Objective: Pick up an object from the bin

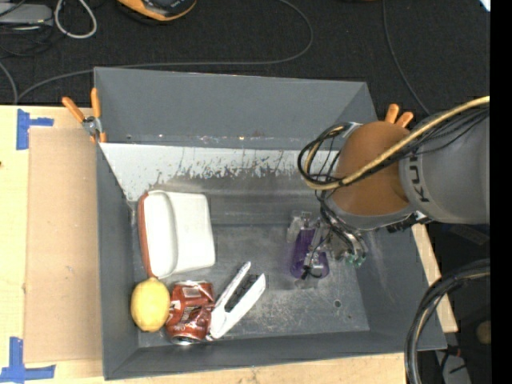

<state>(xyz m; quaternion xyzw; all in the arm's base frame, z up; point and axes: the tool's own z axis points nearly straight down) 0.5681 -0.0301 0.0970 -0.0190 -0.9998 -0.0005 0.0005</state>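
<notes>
My gripper (pixel 326 245) is low in the right half of the bin, under the orange wrist cover. A small purple object (pixel 299 256), narrow and upright in shape, sits right against the gripper's left side on the bin floor. The gripper's metal parts overlap its right edge and hide part of it. Whether the purple object is held is unclear.
A white box with a red-orange rim (pixel 176 232) lies in the left half. In the front left corner are a yellow lemon (pixel 150 305), a crushed red can (pixel 189 311) and white tongs (pixel 237 297). The arm and its cables come in from the right.
</notes>
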